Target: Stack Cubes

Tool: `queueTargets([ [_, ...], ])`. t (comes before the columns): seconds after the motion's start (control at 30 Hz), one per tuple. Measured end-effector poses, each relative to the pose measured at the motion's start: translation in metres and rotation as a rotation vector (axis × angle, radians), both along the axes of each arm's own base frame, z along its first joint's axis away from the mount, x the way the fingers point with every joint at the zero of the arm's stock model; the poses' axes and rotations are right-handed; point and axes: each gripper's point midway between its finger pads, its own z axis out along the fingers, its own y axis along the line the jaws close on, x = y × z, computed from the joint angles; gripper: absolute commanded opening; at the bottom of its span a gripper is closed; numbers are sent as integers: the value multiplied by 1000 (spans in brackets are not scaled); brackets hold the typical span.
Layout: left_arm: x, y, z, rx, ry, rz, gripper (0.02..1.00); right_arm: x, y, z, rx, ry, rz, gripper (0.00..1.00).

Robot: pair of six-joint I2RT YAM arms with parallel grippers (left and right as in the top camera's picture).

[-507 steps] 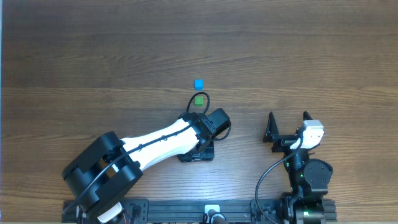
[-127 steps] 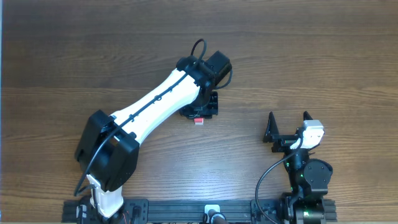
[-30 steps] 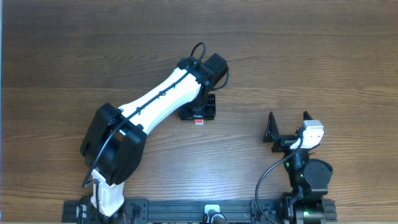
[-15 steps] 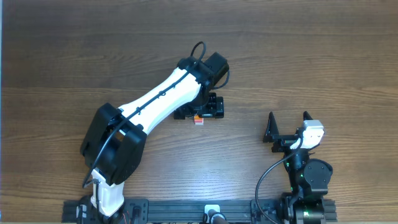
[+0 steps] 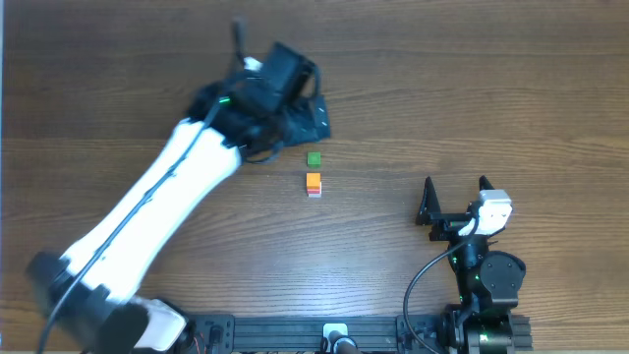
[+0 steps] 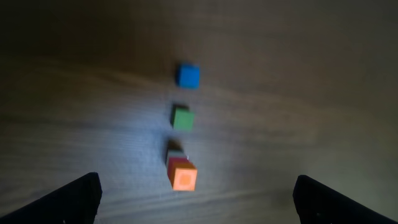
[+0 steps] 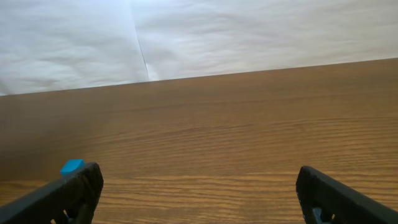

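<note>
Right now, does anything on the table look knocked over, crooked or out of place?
Nothing stands out. The orange cube tops a small stack that stands upright. The green cube and the blue cube lie flat on the table, in line with it but apart, not yet stacked.

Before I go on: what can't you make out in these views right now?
- Under the orange cube: left wrist view blurred, top view shows a red sliver; cube count unclear.
- Blue cube: top view, covered by the left claw; right wrist view, partly behind the right claw.
</note>
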Motion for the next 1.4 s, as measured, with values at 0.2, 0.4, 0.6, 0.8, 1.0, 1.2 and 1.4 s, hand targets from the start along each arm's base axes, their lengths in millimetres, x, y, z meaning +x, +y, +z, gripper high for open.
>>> queueTargets([
  [0.2,13,50,53,-30,-164,128,998,0,0,0,0,0,0,993],
  [0.4,17,127,118,-53,-378,284,998,0,0,0,0,0,0,991],
  [0.6,-5,192,185,-27,-625,392,993,0,0,0,0,0,0,991],
  [0.8,-28,210,217,-7,-894,369,991,0,0,0,0,0,0,991],
  [1.0,-34,208,176,-4,-1029,283,991,0,0,0,0,0,0,993],
  [1.2,-47,197,103,11,-1018,194,982,0,0,0,0,0,0,991],
  [1.4,-65,195,59,60,-1051,138,996,0,0,0,0,0,0,993],
])
